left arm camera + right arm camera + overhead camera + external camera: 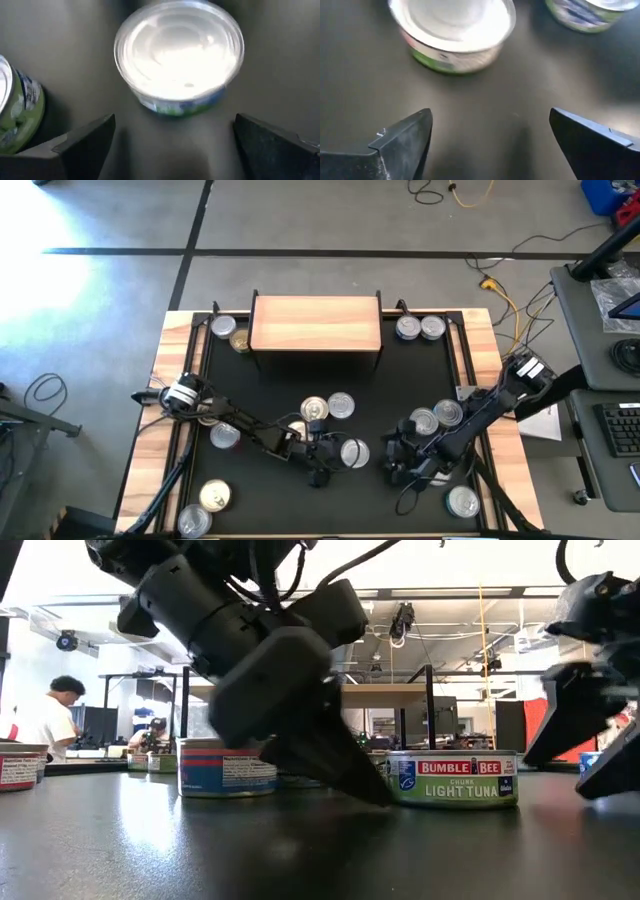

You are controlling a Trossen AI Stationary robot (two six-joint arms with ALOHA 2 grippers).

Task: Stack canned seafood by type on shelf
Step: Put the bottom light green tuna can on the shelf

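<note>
Grey concrete floor (110, 230) with dark tape lines, cables, bright ceiling lights.

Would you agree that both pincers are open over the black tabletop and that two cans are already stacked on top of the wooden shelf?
Not quite: the shelf has no cans on it; the high view shows its top bare, with cans standing on the tabletop beside it. The rest holds: the left pincer and right pincer are both open over the black tabletop.
</note>
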